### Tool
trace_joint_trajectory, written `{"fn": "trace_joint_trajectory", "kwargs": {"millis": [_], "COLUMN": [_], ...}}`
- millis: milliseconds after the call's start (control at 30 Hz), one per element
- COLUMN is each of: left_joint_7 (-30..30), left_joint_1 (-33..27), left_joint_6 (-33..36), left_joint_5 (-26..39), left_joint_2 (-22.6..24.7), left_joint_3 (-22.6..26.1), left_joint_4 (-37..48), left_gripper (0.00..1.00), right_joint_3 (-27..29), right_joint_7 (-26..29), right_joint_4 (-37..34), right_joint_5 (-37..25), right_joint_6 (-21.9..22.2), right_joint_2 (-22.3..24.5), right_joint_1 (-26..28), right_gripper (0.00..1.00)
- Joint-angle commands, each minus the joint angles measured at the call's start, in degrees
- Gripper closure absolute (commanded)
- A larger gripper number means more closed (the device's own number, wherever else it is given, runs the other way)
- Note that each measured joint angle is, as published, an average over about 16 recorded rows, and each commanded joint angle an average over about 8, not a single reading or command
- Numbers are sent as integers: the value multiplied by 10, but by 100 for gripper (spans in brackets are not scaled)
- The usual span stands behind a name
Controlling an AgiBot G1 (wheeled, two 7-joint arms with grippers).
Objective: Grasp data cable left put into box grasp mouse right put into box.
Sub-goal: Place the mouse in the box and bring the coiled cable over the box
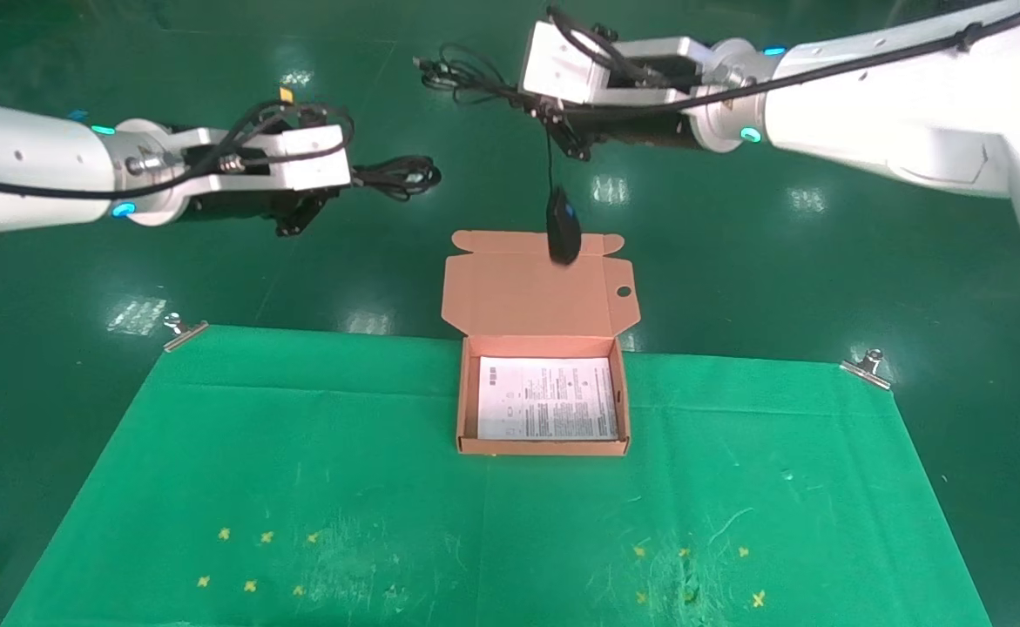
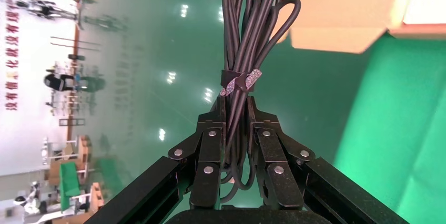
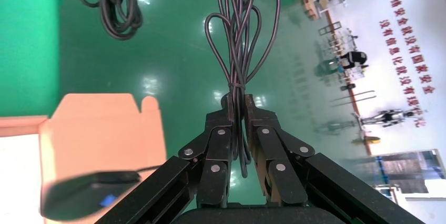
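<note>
A green cloth (image 1: 300, 488) covers the table nearest the robot, pinned at its far corners by two metal clips (image 1: 184, 331), with small yellow marks scattered along its near edge. At the middle of the cloth's far edge sits the box (image 1: 468, 409), open, its tabbed lid (image 1: 527, 287) folded back away from the robot and a white printed sheet (image 1: 548, 398) lying flat inside. Beyond and above the lid, the mouse (image 1: 563, 225) dangles in the air by its thin cord (image 3: 239, 34), its blue mark showing; the bundled part of that cord is pinched between the closed fingers of the right gripper (image 1: 569, 139), raised over the green floor behind the box. To the left, at a similar distance from the robot, the left gripper (image 1: 305, 209) is clamped on the data cable (image 1: 401, 177), a tied black bundle that sticks out sideways toward the middle, held clear of both table and box.
</note>
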Motion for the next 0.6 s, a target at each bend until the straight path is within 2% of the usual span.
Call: {"fn": "trace_joint_trajectory", "kwargs": {"millis": [33, 267, 600], "left_joint_7": [-5, -46, -111], "left_joint_1": [5, 22, 35], "left_joint_6": [6, 33, 83], "left_joint_5": [6, 39, 87], "left_joint_2": [-2, -18, -53], "left_joint_3": [4, 17, 29], "left_joint_4": [-5, -29, -68], "left_gripper": [100, 100, 100], "right_joint_3": [-3, -22, -81], "right_joint_7": [0, 4, 23], "right_joint_4": [-4, -5, -3], "right_joint_5": [-1, 1, 18], "right_joint_6": [-1, -4, 22], "right_joint_2": [1, -8, -17], "right_joint_1": [-5, -30, -68], "right_gripper": [100, 100, 100]}}
